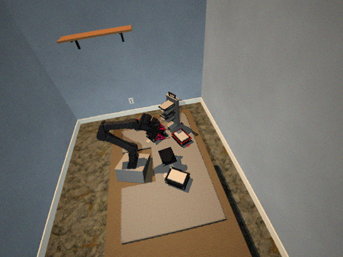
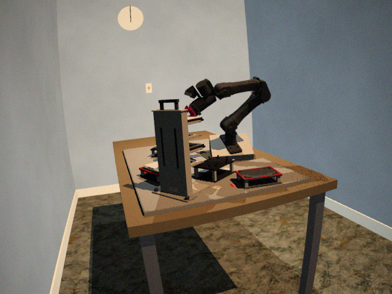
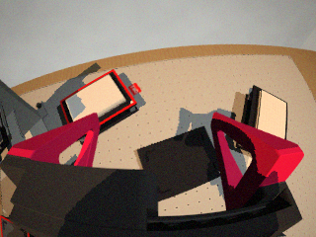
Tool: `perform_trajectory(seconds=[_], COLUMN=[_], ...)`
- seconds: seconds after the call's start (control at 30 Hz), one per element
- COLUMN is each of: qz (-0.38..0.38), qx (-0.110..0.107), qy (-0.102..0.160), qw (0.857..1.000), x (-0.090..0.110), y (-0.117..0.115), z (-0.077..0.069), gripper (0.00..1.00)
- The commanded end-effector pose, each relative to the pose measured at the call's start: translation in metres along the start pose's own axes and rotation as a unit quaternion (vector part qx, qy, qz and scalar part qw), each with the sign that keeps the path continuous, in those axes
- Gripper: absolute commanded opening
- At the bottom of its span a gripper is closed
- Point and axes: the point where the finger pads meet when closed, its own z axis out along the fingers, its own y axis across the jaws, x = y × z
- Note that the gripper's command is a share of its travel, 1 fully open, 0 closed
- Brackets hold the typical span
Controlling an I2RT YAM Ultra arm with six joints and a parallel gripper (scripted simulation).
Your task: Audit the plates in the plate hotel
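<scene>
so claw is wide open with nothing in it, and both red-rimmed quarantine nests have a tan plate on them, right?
Not quite. The claw is wide open and holds nothing, but only one red-rimmed nest beside the grey plate hotel carries a tan plate, as the top view shows. The other red-rimmed nest shows only its dark surface in the exterior view.
</scene>
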Motion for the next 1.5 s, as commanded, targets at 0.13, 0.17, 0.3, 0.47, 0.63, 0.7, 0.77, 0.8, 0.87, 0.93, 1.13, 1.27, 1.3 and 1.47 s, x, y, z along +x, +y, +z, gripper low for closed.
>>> perform_trajectory(seconds=[0.13, 0.17, 0.3, 0.47, 0.63, 0.7, 0.77, 0.8, 0.87, 0.93, 1.13, 1.27, 1.3, 1.47], qz=[0.045, 0.049, 0.066, 0.087, 0.102, 0.102, 0.114, 0.106, 0.103, 0.105, 0.104, 0.103, 0.104, 0.102], qx=[0.083, 0.09, 0.118, 0.153, 0.18, 0.18, 0.177, 0.189, 0.181, 0.178, 0.178, 0.178, 0.173, 0.182], qy=[-0.013, -0.014, -0.014, -0.014, -0.015, -0.015, -0.031, -0.016, -0.017, -0.021, -0.022, -0.022, -0.031, -0.014], qw=[0.995, 0.995, 0.991, 0.984, 0.978, 0.978, 0.977, 0.976, 0.978, 0.978, 0.978, 0.978, 0.979, 0.978], x=[-0.009, -0.009, -0.009, -0.009, -0.009, -0.009, -0.017, -0.002, -0.004, -0.007, -0.009, -0.01, -0.019, -0.009], y=[-0.011, -0.011, -0.011, -0.011, -0.01, -0.01, -0.017, -0.028, -0.031, -0.037, -0.056, -0.062, -0.062, -0.084], z=[-0.003, -0.003, -0.003, -0.002, -0.002, -0.002, -0.01, -0.004, -0.002, 0.0, 0.003, 0.004, 0.002, 0.011], gripper=[1.0, 1.0, 1.0, 1.0, 1.0, 1.0, 1.0, 1.0, 1.0, 1.0, 1.0, 1.0, 1.0, 1.0])
